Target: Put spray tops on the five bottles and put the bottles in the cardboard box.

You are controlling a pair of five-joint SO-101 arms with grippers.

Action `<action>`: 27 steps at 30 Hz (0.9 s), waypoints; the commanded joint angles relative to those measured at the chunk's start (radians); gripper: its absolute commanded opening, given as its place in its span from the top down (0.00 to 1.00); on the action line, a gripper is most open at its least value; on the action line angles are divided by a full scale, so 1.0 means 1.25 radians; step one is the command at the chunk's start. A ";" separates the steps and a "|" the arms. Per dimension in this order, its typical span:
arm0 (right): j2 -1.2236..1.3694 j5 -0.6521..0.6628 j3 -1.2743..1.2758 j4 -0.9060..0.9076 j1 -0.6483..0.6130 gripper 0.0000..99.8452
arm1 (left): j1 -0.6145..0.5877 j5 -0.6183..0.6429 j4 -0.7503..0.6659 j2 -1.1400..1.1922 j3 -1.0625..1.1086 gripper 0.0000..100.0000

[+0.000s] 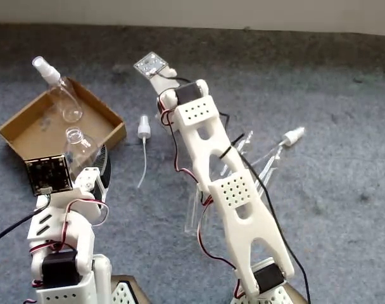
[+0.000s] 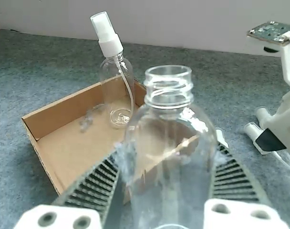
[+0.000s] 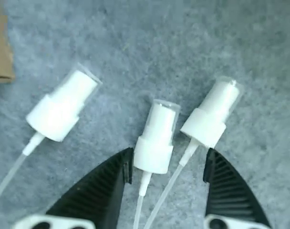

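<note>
Grey carpeted counter. Left tool clamps our uncapped bottle; right tool gapes over spray tops; we should centre one.

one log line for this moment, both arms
left jaws: shut on uncapped bottle beside cardboard box | right jaws: open over three spray tops on carpet | in box: one capped bottle

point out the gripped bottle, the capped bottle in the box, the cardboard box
gripped bottle (image 2: 168, 89): left wrist view, neck
capped bottle (image 2: 115, 82): left wrist view, body
cardboard box (image 2: 73, 148): left wrist view, floor
</note>
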 commanded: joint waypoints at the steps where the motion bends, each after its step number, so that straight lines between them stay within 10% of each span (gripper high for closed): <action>1: -0.048 0.011 -0.111 0.013 0.002 0.78 | -0.004 0.011 -0.015 -0.012 -0.007 0.87; 27: 0.109 0.011 -0.133 0.006 -0.028 0.80 | -0.003 0.011 -0.015 -0.012 -0.006 0.87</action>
